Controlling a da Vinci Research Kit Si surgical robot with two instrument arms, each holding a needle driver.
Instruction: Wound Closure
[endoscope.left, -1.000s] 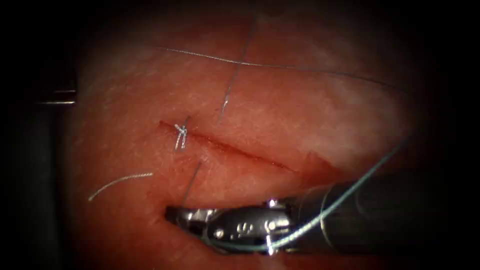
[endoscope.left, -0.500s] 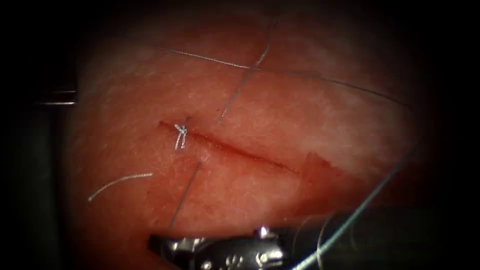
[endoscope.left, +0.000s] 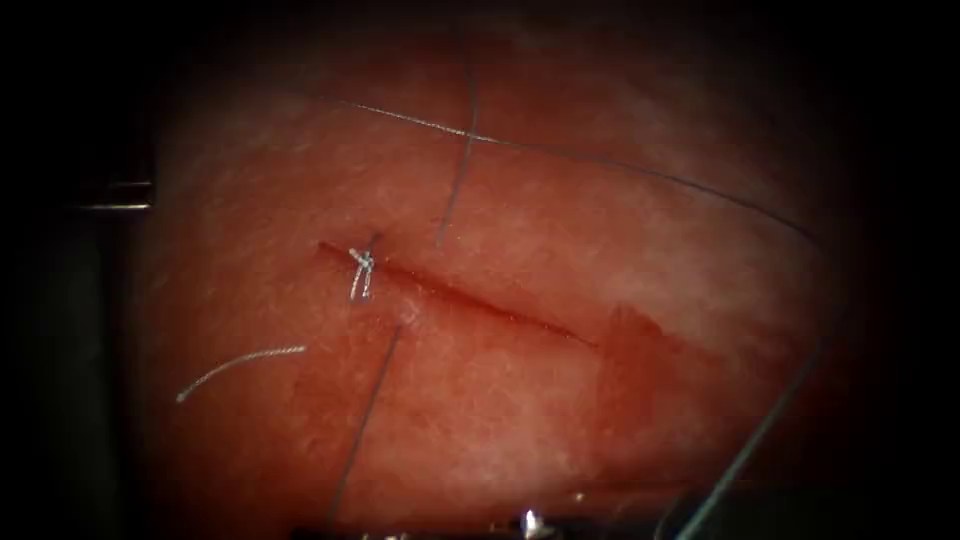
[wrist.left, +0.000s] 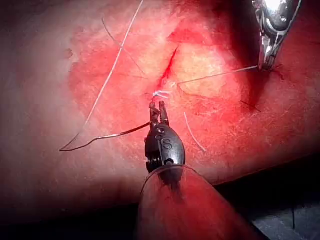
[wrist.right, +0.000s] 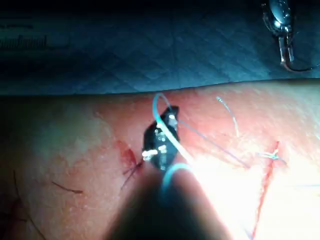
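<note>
The tissue (endoscope.left: 560, 230) has a slanted cut (endoscope.left: 470, 300) with a tied knot (endoscope.left: 360, 264) at its left end. My left tool (wrist.left: 159, 106) hovers off to the left of the knot, shut on the curved needle (wrist.left: 100, 138) near its tip end; the needle is out of the tissue, seen as a hook (wrist.right: 302, 68) in the right wrist view. My right tool (wrist.left: 265, 62) is shut on the thread (endoscope.left: 365, 420), which runs taut from a stitch hole just below the cut, right of the knot, to the picture's lower edge. More thread drapes over its wrist (wrist.right: 167, 127).
A loose cut end of thread (endoscope.left: 240, 360) lies on the tissue left of the cut. A long strand (endoscope.left: 600, 160) crosses the far tissue, crossed by another strand (endoscope.left: 462, 160). Red fluid (endoscope.left: 635, 350) stains the cut's right end. A metal bar (endoscope.left: 115, 195) sits at far left.
My right tool has drawn down and out past the endoscope view's lower edge, pulling thread through the stitch hole. The strand above the cut has swung.
</note>
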